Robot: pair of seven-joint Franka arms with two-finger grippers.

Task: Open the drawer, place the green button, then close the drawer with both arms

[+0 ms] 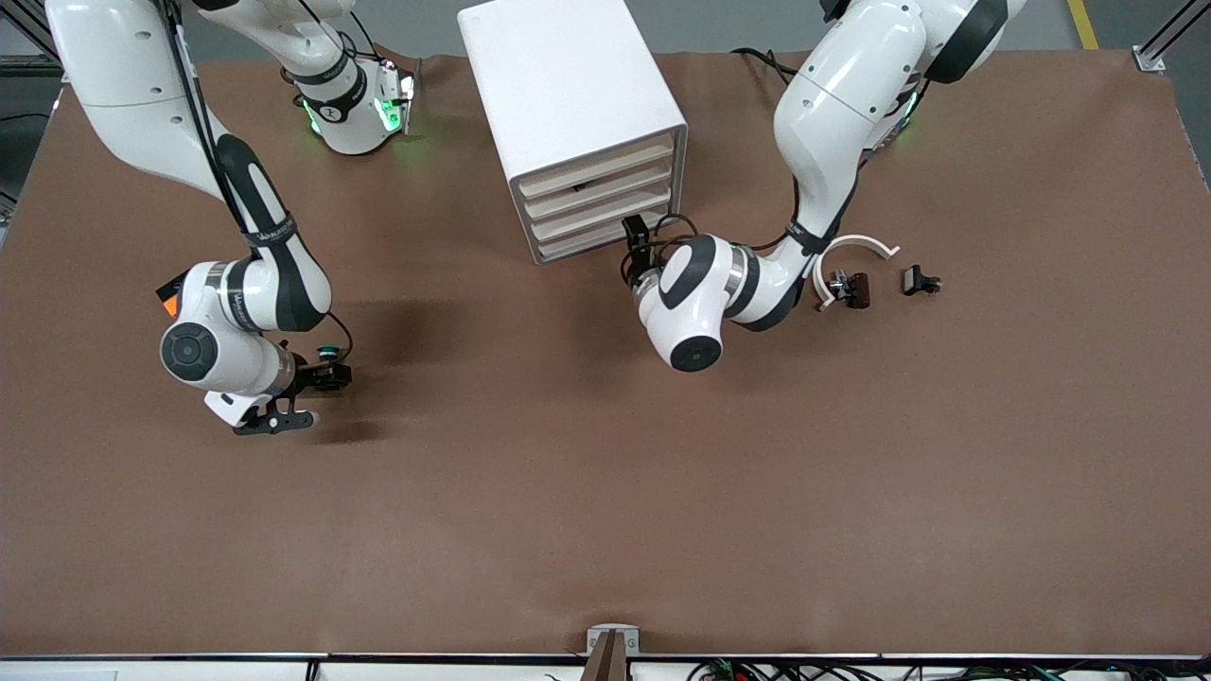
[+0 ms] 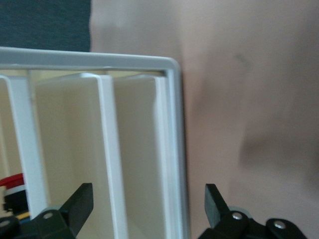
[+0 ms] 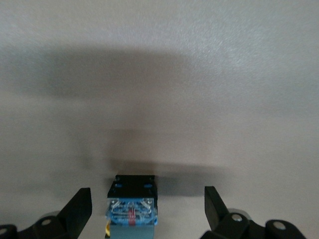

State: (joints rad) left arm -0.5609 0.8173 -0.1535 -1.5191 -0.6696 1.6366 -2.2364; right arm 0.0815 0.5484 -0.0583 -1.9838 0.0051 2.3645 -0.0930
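Observation:
The white cabinet (image 1: 568,95) stands at the robots' side of the table with four cream drawer fronts, all pushed in. My left gripper (image 1: 636,238) is open right in front of the lowest drawer (image 1: 587,244), at the corner toward the left arm's end. In the left wrist view its fingers (image 2: 82,199) straddle that drawer front (image 2: 137,149) and the cabinet frame (image 2: 174,149) without touching. The button (image 1: 328,355), green cap on a dark body, lies on the table. My right gripper (image 1: 326,376) is open around the button (image 3: 131,206), with gaps on both sides.
A white half ring (image 1: 856,251) and two small black clips (image 1: 851,287) (image 1: 920,281) lie toward the left arm's end. An orange cube (image 1: 170,305) peeks out from under the right arm. A red part (image 2: 11,180) shows inside a higher drawer.

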